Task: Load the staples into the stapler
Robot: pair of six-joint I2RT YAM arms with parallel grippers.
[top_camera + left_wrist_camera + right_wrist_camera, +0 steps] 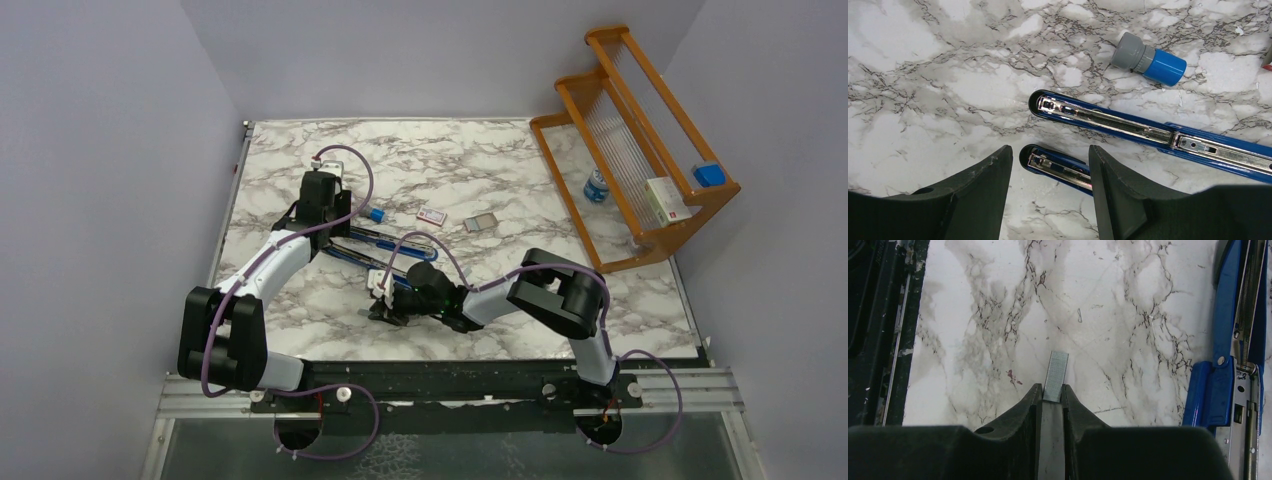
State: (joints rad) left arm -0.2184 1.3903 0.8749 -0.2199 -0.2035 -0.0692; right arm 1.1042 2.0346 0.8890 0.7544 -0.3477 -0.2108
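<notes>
Worryingly, the right gripper [1051, 390] clamps the thin staple strip [1057, 372], which could buckle or slip under the squeeze, while the left gripper [1050, 148] stands open over the stapler [1108, 120].

A table [500, 160] with a white and grey marble pattern is seen. A blue stapler [1108, 120] is laid on it, opened out flat, with its metal channels turned upward. Just beside the stapler a small grey cylinder with a blue cap [376, 213] is laid on its side. Near it, a small flat white box with a pink-red label [432, 215] and a flat silvery-grey piece [480, 222] are set apart from each other. A wooden rack [650, 245] is stood at the far right corner, and a small bottle [596, 186] is seen at its foot. A strip of staples [1055, 376] is seen over the near part; whether it is rested on the surface cannot be told.
</notes>
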